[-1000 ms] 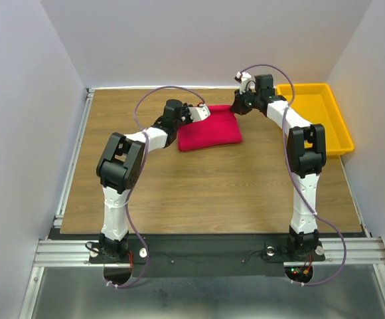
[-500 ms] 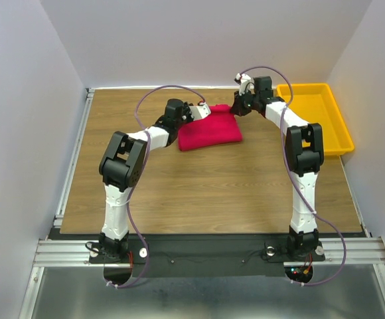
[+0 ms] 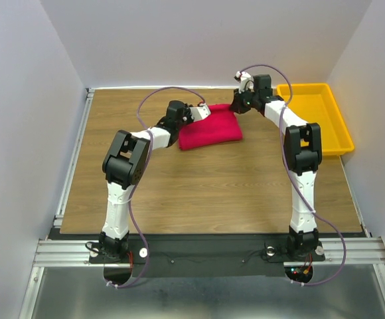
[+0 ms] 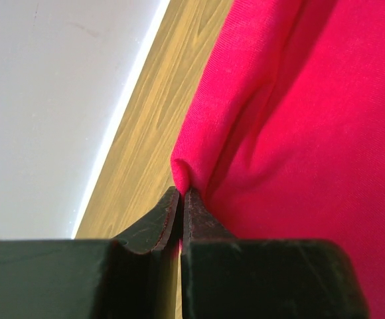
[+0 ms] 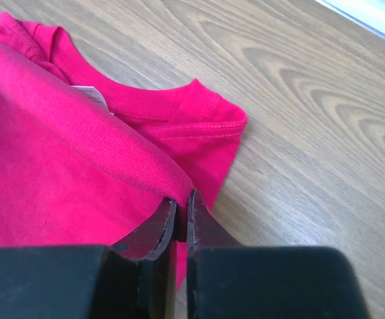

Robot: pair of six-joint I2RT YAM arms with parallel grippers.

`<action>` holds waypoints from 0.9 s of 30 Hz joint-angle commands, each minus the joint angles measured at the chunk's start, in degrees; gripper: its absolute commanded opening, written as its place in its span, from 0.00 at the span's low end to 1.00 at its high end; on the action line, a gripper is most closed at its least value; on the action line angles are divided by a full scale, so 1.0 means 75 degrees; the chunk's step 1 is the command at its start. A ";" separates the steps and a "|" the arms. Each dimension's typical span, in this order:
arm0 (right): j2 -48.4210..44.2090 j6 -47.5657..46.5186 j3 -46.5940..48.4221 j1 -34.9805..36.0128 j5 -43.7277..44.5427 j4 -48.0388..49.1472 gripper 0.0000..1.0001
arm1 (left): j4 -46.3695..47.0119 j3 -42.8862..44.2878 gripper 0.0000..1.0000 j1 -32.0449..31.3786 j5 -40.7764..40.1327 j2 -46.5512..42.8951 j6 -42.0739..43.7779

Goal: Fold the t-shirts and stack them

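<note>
Your left gripper (image 4: 180, 193) and right gripper (image 5: 182, 196) each clamp a far corner of the t-shirt (image 3: 211, 129); move them level, together, so the fold lands square.

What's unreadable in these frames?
- Top view: the left arm and right arm cover the t-shirt's far corners, so the grips don't show.
- Left wrist: cloth runs off the right edge; pinched layers can't be counted.
- Right wrist: shirt cut off at left; neck label too small to read.
</note>
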 commanded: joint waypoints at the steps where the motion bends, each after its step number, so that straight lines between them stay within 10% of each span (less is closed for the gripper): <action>1: 0.0160 0.0134 0.0391 -0.0024 0.0159 0.0490 0.13 | 0.0438 0.0440 0.08 0.0057 -0.0209 -0.0098 -0.0189; 8: 0.0102 0.1000 0.0789 -0.0012 0.1107 0.0536 0.55 | 0.0649 0.0814 0.63 0.0057 -0.0806 -0.0402 -0.0915; 12: -0.0236 0.1318 0.0872 -0.0012 0.1484 0.0571 0.65 | 0.0649 0.1049 0.68 0.0080 -0.1368 -0.0788 -0.1231; 20: -0.1116 0.1400 -0.0322 -0.0047 -0.0960 0.0572 0.61 | -0.0797 0.0955 0.79 0.0151 -0.1348 -0.2066 -0.4005; 24: -0.0767 0.2159 -0.0512 -0.0048 -0.2476 0.0560 0.30 | -0.1822 0.1038 0.77 0.0279 0.0384 -0.2290 -0.5730; 27: -0.0194 0.2605 0.0002 -0.0048 -0.2712 0.0560 0.27 | -0.1661 0.0791 0.72 0.0396 0.1848 -0.2115 -0.6657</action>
